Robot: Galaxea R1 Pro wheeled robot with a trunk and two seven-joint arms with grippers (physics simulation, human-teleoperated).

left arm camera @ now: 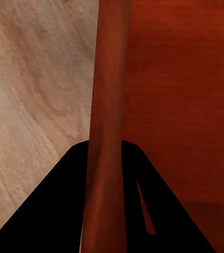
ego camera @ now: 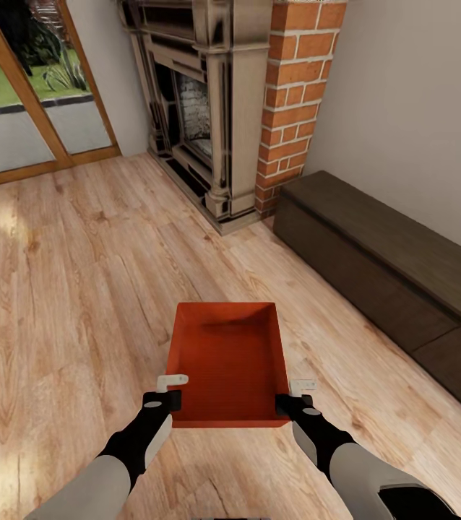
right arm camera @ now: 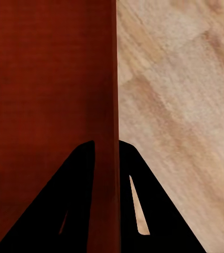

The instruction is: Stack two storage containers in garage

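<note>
one storage container (ego camera: 228, 361) held above the plank floor (ego camera: 64, 289); left claw (left arm camera: 104, 158) and right claw (right arm camera: 105, 158) each clamp a side wall; head view adds fireplace (ego camera: 209, 108), dark bench (ego camera: 389, 267)

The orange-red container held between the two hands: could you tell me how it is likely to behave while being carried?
The container probably stays stiff: its side walls look straight where the left hand and right hand pinch them. Empty and lidless, it seems light. Its smooth walls may slip, and with both grips at the near end, the far end could sag.
</note>
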